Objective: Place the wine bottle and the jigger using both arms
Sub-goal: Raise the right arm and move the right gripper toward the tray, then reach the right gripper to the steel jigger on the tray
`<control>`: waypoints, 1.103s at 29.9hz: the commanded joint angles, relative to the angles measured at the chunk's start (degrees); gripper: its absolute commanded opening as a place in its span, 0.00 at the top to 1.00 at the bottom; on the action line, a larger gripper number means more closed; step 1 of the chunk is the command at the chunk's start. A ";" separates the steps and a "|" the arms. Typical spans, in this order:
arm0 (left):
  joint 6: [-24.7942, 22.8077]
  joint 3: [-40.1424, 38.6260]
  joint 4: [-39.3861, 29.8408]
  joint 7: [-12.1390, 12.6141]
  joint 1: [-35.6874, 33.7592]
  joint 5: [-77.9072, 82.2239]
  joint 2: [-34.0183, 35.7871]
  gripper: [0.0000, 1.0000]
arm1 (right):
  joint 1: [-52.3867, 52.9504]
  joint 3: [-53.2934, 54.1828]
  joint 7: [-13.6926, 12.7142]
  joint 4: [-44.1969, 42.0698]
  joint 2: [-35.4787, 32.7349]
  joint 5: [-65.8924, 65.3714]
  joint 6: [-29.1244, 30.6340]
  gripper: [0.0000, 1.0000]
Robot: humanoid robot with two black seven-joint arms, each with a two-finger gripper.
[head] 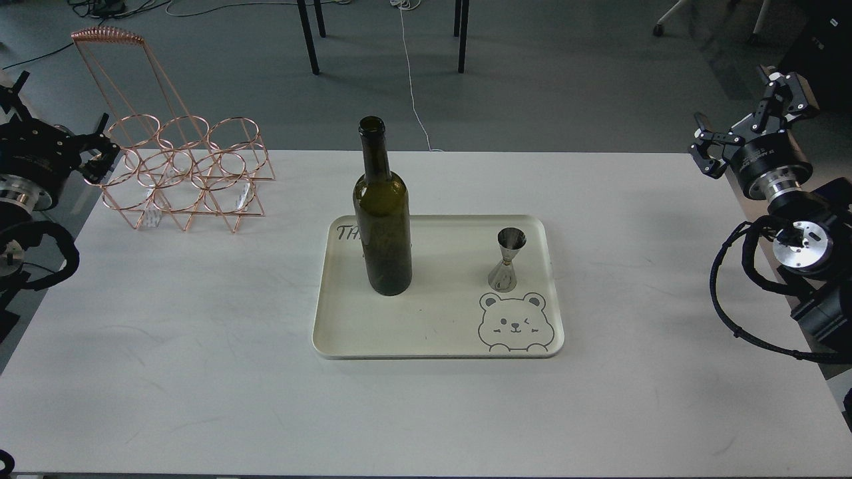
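The wine bottle (381,226), dark olive green, stands upright on the left part of a cream tray (432,351) at the table's middle. The jigger (507,259), small and silver, stands upright on the tray's right part, just above a printed bear. My left gripper (58,126) is at the far left edge beside the copper rack, open and empty, far from the bottle. My right gripper (744,123) is at the far right, by the table's back right corner, open and empty, far from the jigger.
A copper wire bottle rack (186,176) with a tall handle stands at the table's back left, right next to my left gripper. The white table (200,372) carries the tray. Chair legs and cables lie on the floor behind.
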 commanded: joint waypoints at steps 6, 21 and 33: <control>0.00 -0.34 -0.08 0.00 -0.48 0.00 0.66 0.02 | -0.15 -1.48 0.14 19.68 -7.22 -17.10 -9.91 0.01; 0.00 0.01 0.01 0.00 -0.48 0.08 2.24 0.02 | -1.11 -7.36 2.34 45.88 -14.08 -57.01 -31.46 0.02; 0.00 -0.08 -0.08 0.00 -0.48 0.08 3.21 0.02 | -2.08 -21.68 5.50 48.89 -17.08 -88.91 -36.90 0.02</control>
